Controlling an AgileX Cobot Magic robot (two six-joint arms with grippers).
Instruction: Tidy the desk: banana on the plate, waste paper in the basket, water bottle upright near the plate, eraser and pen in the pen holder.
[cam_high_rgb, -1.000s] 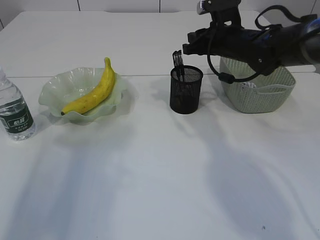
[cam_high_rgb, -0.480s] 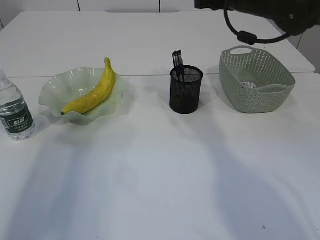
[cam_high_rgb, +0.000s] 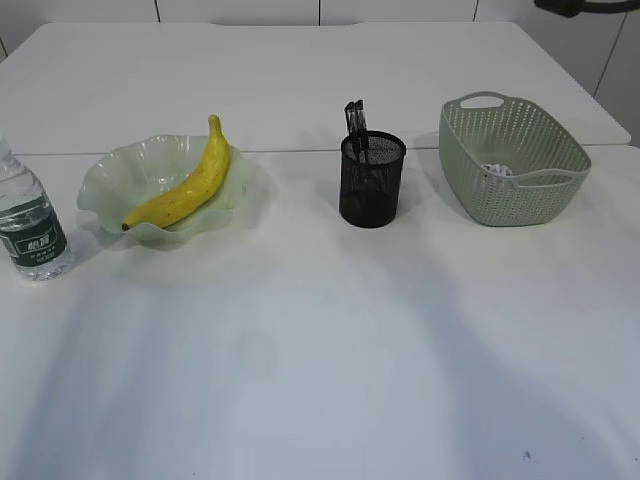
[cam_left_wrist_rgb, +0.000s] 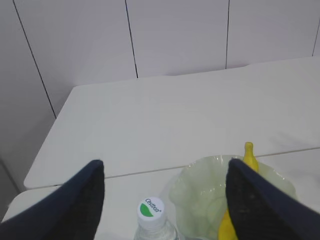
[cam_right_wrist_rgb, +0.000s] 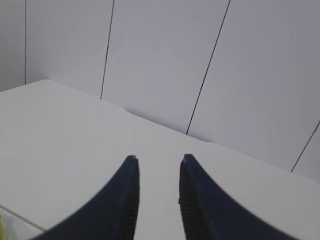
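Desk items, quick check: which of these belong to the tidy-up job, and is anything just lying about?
Part of the job:
- banana on the plate
- water bottle, upright left of the plate
- pen holder with pens showing
- basket, white paper inside

Just lying about:
- nothing visible; the rest is bare table

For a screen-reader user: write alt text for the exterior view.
A tidied white table: a banana lies on a pale green wavy plate, with an upright water bottle to its left. At centre a black mesh pen holder holds pens, and at right a green basket contains crumpled paper.
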